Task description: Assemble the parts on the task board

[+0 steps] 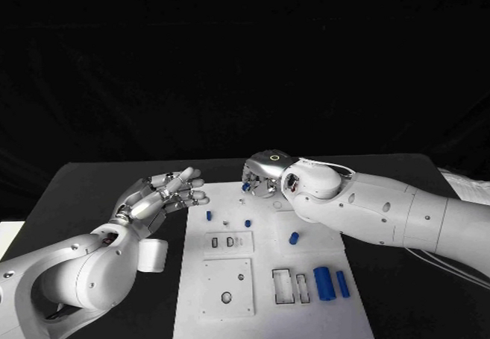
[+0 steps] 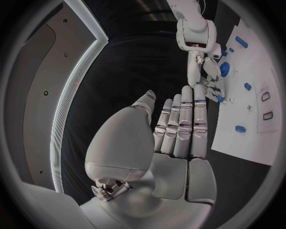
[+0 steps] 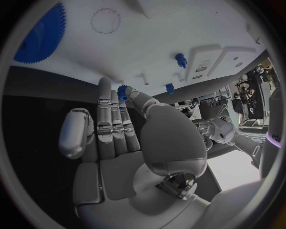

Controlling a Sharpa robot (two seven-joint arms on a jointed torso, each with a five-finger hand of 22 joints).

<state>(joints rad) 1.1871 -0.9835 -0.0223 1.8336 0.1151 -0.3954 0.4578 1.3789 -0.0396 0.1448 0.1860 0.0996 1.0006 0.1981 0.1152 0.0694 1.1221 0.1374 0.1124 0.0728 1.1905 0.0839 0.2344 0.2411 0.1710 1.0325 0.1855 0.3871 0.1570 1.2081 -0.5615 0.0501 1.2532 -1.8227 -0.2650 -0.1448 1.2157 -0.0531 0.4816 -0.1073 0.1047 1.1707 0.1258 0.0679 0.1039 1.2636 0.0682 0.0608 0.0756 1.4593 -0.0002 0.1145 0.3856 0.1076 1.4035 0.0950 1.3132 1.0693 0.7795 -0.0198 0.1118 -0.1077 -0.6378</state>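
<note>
Hovering just off the board's left edge, the left hand [image 1: 160, 196] was empty, its fingers loosely extended toward the task board [image 1: 266, 318]. On the board, a small blue peg [image 1: 209, 215] and another [image 1: 248, 223] stood in the upper area, and a blue piece [image 1: 294, 238] lay loose near the middle. Two blue cylinders [image 1: 331, 283] lay side by side near the lower right, beside open slots. At the board's far edge, the right hand [image 1: 265, 178] pinched a small blue gear [image 3: 123, 91] between thumb and fingertips. Judging from this, assembly was only partly done: several parts lay unseated and the held gear was not yet placed.
</note>
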